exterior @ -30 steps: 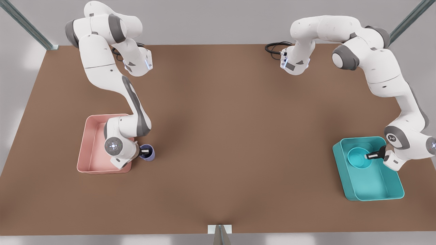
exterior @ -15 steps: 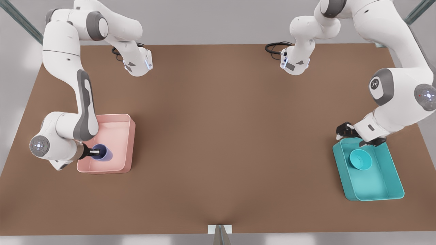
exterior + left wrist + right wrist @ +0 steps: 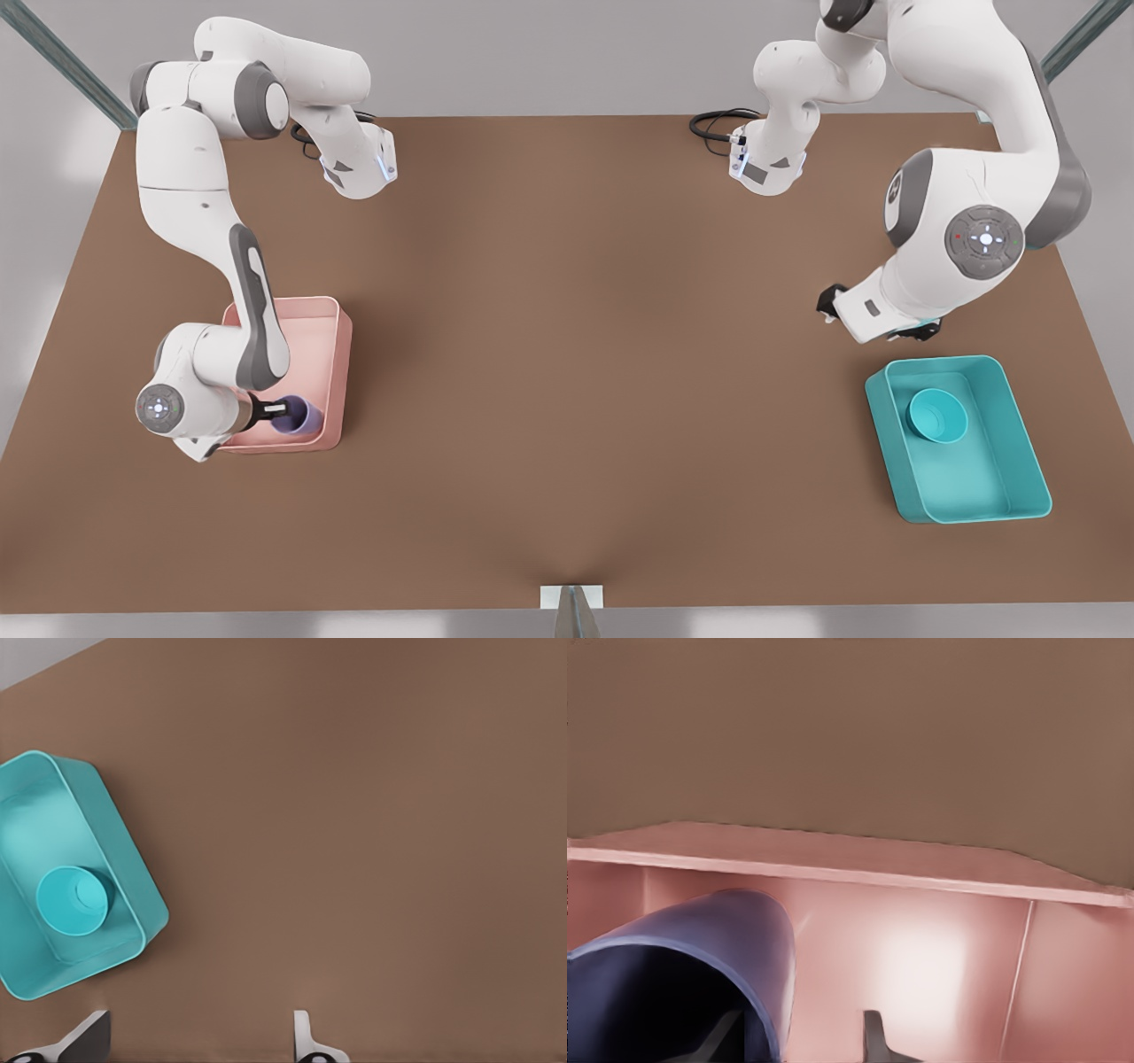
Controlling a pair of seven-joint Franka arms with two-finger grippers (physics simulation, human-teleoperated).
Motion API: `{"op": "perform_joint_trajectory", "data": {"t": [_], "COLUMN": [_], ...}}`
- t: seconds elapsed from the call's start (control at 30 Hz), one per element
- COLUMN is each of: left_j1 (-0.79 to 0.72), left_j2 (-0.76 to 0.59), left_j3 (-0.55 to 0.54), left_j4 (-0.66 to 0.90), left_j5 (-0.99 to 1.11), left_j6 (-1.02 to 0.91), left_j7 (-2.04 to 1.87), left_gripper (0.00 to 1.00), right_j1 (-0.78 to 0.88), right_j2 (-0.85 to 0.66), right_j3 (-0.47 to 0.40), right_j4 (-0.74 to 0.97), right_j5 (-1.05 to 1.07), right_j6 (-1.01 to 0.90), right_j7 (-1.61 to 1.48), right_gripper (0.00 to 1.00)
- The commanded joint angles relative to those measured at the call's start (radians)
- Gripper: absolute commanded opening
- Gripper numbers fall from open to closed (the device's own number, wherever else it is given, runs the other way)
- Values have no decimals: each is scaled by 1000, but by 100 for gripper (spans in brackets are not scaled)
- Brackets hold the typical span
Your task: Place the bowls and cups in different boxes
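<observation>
Here the right claw (image 3: 266, 410) grips the cup (image 3: 294, 415) over the pink box (image 3: 341, 354).

front overhead, wrists downward; boxes shared

soft even light, faint shadows, perhaps overhead

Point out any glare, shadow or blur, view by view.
Front view: soft dark band across the table centre, bright patches along the frame's edges. Left wrist view: even light, the teal box and the bowl crisp. Right wrist view: a white glare patch on the pink box floor; the cup looms large, softly blurred.
</observation>
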Motion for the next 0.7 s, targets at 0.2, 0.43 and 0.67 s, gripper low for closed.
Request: {"op": "perform_joint_trajectory", "data": {"t": [0.2,0.43,0.67], "left_j1": [13,23,23], "left_j2": [34,28,22], "left_j3": [0,0,-1], "left_j4": [-1,-1,-1], "left_j5": [-35,-40,-40], "left_j6": [-19,-39,-52], "left_j7": [-129,-128,-128], "left_gripper": [100,100,100], "right_j1": [22,27,25], "right_j2": [-261,-484,-576], "right_j3": [24,24,22], "right_j4": [17,203,45], "right_j5": [48,36,33], "right_j6": [-390,-701,-646], "right_j7": [-122,110,110], "right_gripper": [100,100,100]}}
